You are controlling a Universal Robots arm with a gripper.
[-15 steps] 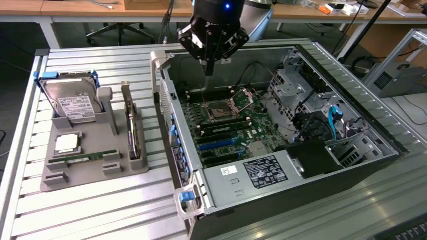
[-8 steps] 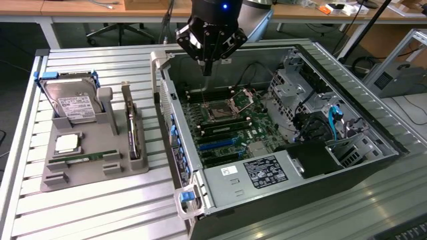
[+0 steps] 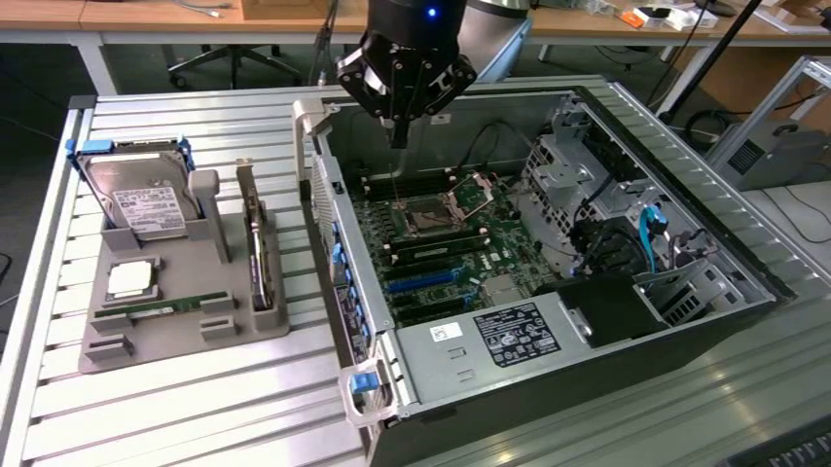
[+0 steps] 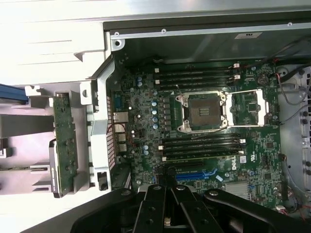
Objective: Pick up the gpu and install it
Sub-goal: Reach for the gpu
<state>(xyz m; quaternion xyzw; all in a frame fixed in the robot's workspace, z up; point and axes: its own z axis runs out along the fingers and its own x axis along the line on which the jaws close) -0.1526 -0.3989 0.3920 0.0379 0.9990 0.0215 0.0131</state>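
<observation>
The gpu (image 3: pixel 257 248) stands on its long edge in a slot of the grey holder (image 3: pixel 169 341) on the exterior view's left, outside the computer case. Its bracket end points away toward the back. In the wrist view the gpu (image 4: pixel 63 145) shows as a thin card seen edge-on beside the case's rear wall. My gripper (image 3: pixel 400 138) hangs above the open case (image 3: pixel 675 321), over the far end of the motherboard and well off to the side of the gpu. Its fingers are shut together with nothing in them. The gripper (image 4: pixel 166 191) points down at the motherboard.
The holder also carries a silver hard drive (image 3: pixel 143 204), a processor chip (image 3: pixel 130 280) and a green memory stick (image 3: pixel 169 306). Inside the case lie an open processor socket (image 3: pixel 429 216), blue expansion slots (image 3: pixel 422 282), drive cages and cables (image 3: pixel 649 229). Everything rests on a slatted metal table (image 3: pixel 195 418).
</observation>
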